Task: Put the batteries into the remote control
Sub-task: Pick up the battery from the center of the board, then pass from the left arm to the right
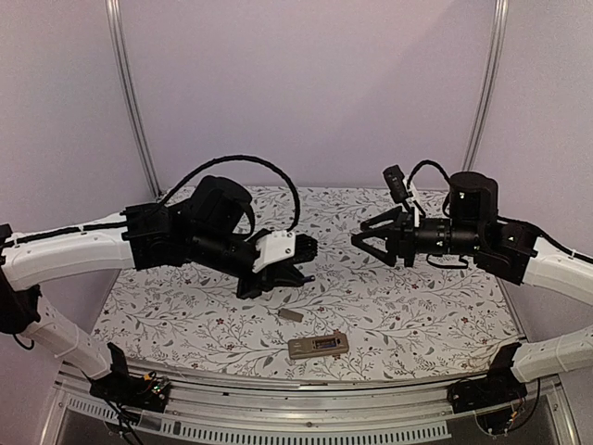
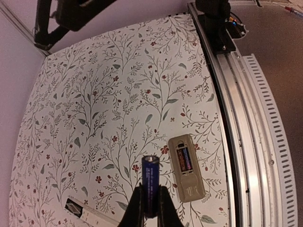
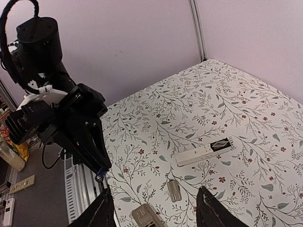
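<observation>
The left gripper point(image 2: 150, 196) was found closed tight on a battery point(image 2: 150, 172), a dark slim cylinder with a silver cap. It was gripped by its lower end, the rest standing clear of the fingers, and was held above the table point(image 2: 94, 94). Only the left wrist view showed this grip plainly. The right wrist view gave just a blue tip below the fingers, and the overhead view showed only the battery's tip. The right gripper point(image 3: 155, 201) was raised, a short way from the left, with its jaws open and nothing between them.

Just beside the held battery in the left wrist view lay the remote control point(image 2: 186, 166). It lay back up with its compartment open, near the table's front edge by the rail point(image 2: 246, 142). That view showed a seated battery point(image 2: 183, 159), red and black, in the bay.

A small grey ribbed plate point(image 3: 174, 190) lay near the remote, visible in the right wrist and overhead views. A white bar point(image 3: 203, 152) with a black end lay further in. Both wrist views caught it, but the overhead view did not.
</observation>
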{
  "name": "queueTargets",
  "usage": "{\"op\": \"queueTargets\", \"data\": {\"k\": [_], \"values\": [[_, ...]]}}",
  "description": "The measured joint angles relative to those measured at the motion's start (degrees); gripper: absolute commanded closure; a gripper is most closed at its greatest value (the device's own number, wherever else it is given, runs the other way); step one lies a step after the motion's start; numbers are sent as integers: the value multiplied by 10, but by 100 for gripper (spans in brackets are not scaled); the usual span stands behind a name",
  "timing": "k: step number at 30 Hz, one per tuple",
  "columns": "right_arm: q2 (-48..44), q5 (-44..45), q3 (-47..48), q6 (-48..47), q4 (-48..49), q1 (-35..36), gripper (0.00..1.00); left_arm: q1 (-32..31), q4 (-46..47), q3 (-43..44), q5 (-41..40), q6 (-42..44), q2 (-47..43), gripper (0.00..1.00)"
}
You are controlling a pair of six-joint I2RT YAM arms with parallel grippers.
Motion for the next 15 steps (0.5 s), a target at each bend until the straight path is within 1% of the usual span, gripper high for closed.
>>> {"op": "queueTargets", "data": {"k": [4, 8, 11, 13, 15], "values": [[-4, -6, 0, 21, 0, -1, 42, -19, -13, 5, -16, -20, 9, 100], [-2, -8, -2, 44, -1, -2, 43, -24, -44, 35, -33, -56, 52, 100], [5, -21, -9, 59, 0, -2, 45, -35, -50, 33, -32, -82, 72, 100], [12, -35, -16, 64, 0, -2, 46, -42, -23, 16, -28, -108, 68, 100], [14, -51, -25, 68, 3, -2, 47, -44, 33, -13, -24, -141, 57, 100]]}}
